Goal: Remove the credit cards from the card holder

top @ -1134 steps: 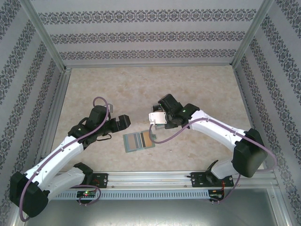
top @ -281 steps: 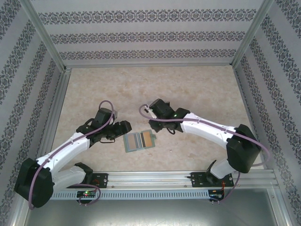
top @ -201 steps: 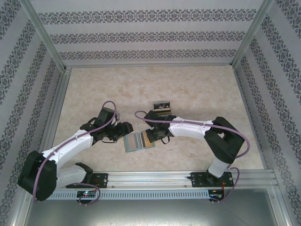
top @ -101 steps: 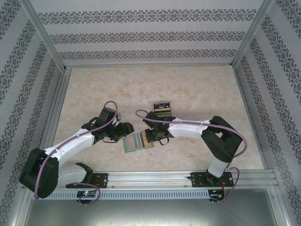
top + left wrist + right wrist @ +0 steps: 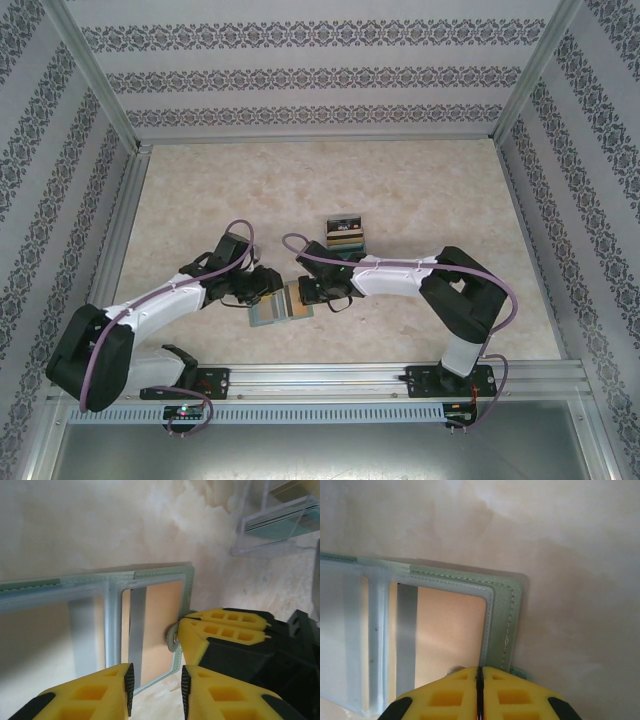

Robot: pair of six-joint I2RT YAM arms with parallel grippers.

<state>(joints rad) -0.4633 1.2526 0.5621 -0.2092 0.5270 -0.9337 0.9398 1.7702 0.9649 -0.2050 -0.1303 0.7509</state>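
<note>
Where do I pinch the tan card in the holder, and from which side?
I'd pinch the tan card by the edge nearest the left gripper, coming in low from that side. It lies flat in the window of the card holder, and the shut right gripper occupies the adjoining rim.

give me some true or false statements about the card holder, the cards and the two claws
1. A tan card sits in a pocket of the card holder. True.
2. The right claw is wide open above the holder. False: it is shut, its tips at the holder's right edge.
3. The clear tray with a stack of cards in it stands farther from the arm bases than the card holder. True.
4. The card holder is folded shut. False: it lies open on the table, both panels showing.
5. The left claw has its fingers apart. True.
</note>
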